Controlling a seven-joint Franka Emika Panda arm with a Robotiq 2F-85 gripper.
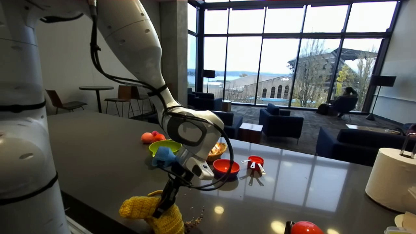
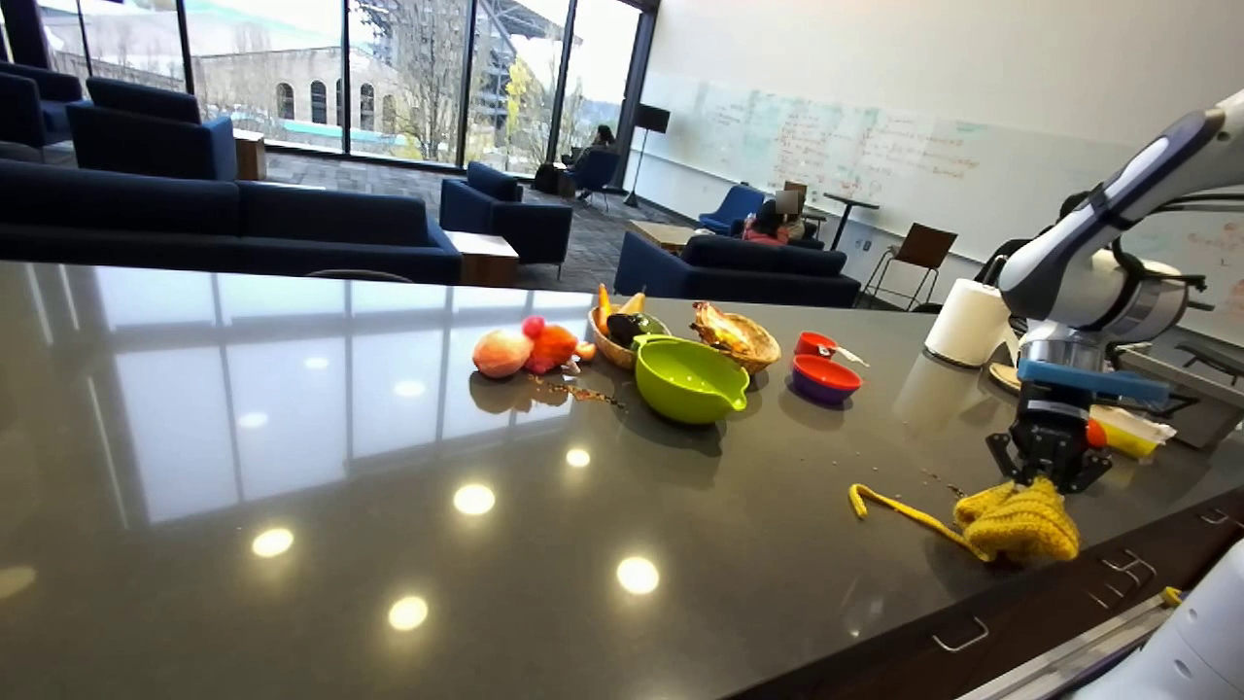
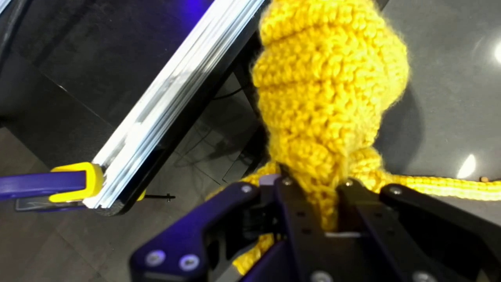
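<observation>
Above the dark grey counter (image 2: 797,583), the white arm (image 1: 133,45) seems to be at the holding step, its grasp made; the next move calls for a steady pinch, since soft knit could slip. It arches over and reaches down at a slant in an exterior view. The yellow knitted piece (image 2: 1025,527) is near the counter's edge, a fold clenched between the jaws of the gripper (image 3: 317,182), its thin cord (image 2: 914,511) trailing across the surface

This is looking like a shared, office-style lounge: a long sofa (image 2: 330,228) and armchairs (image 1: 282,125) are standing before tall windows (image 1: 244,55), red writing (image 2: 880,146) is running across a whiteboard (image 2: 1001,185), and a person (image 1: 349,92) is sitting near a floor lamp (image 1: 383,80).
</observation>
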